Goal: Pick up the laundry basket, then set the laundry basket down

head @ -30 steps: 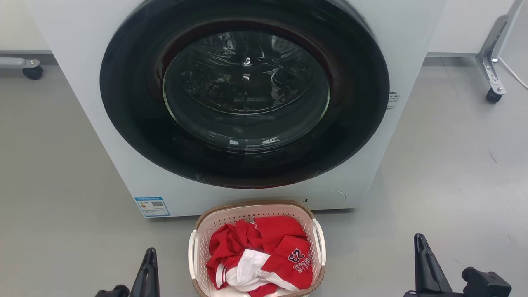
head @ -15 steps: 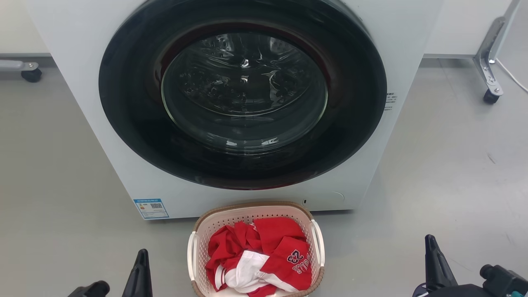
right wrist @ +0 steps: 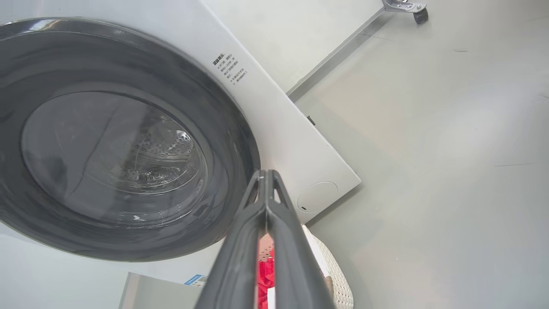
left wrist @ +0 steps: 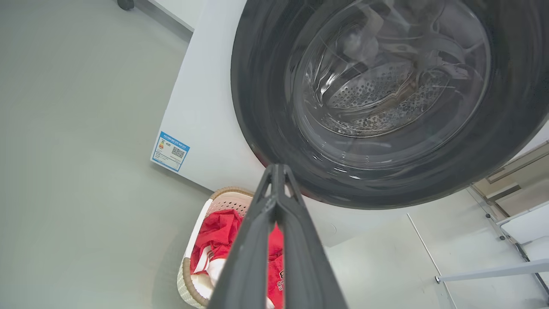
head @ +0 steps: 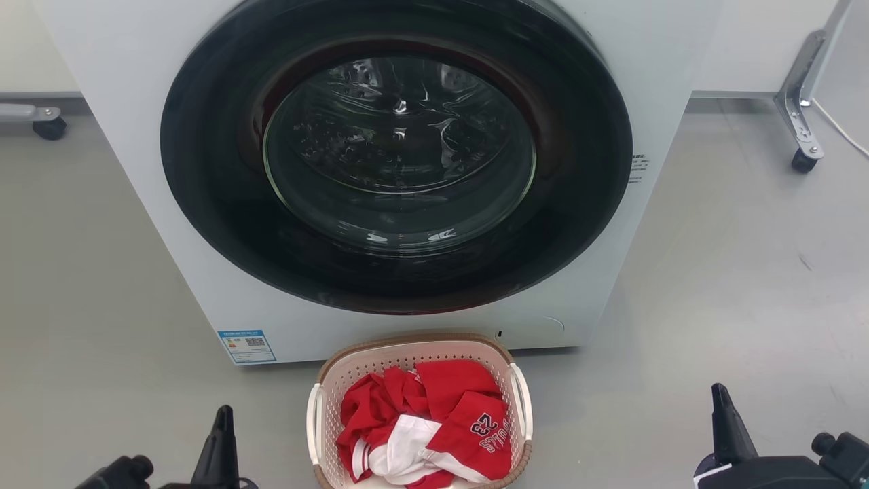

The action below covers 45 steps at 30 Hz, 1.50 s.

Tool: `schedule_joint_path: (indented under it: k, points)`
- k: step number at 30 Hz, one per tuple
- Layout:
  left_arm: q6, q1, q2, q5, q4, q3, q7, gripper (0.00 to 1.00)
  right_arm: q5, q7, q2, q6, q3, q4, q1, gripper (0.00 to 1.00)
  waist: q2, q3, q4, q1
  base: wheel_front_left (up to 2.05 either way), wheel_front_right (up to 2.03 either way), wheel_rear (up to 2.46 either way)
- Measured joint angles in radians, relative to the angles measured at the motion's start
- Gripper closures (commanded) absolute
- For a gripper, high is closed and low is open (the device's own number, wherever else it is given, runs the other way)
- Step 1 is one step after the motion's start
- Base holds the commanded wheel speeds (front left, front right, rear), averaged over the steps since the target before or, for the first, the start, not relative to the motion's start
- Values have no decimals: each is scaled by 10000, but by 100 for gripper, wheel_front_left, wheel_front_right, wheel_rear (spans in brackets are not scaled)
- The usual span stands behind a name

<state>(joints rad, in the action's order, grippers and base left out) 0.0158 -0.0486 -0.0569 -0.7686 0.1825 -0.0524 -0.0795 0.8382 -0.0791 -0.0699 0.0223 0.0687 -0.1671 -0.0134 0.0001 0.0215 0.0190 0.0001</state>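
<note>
Both grippers have drifted outward; the left gripper [head: 221,415] and right gripper [head: 718,395] are each pressed closed, holding nothing. Between them, apart from both, the laundry basket [head: 415,341] of red clothes [head: 448,387] sits on the floor [head: 692,285], with the washing machine [head: 122,176] just beyond.

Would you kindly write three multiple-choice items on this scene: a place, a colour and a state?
1. Where is the laundry basket? A) on the floor before the washer B) on top of the washer C) inside the drum
2. What colour is most of the clothing in it? A) blue B) red C) green
3. How is the left pincer? A) wide open B) shut on a handle C) shut, empty
1 A: it stands on the floor at the washer's front. 2 B: red cloth, some white. 3 C: its fingers meet, clear of the basket.
</note>
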Motion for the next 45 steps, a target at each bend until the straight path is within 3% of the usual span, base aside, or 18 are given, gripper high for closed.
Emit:
schedule_joint_path:
  k: [45]
  points:
    - [-1231, 1081, 119, -7334, 1001, 1262, 1701, 100, 6750, 1689, 230, -1258, -1785, -1131, 881, 100, 0, -177, -171, 0, 0, 0, 0]
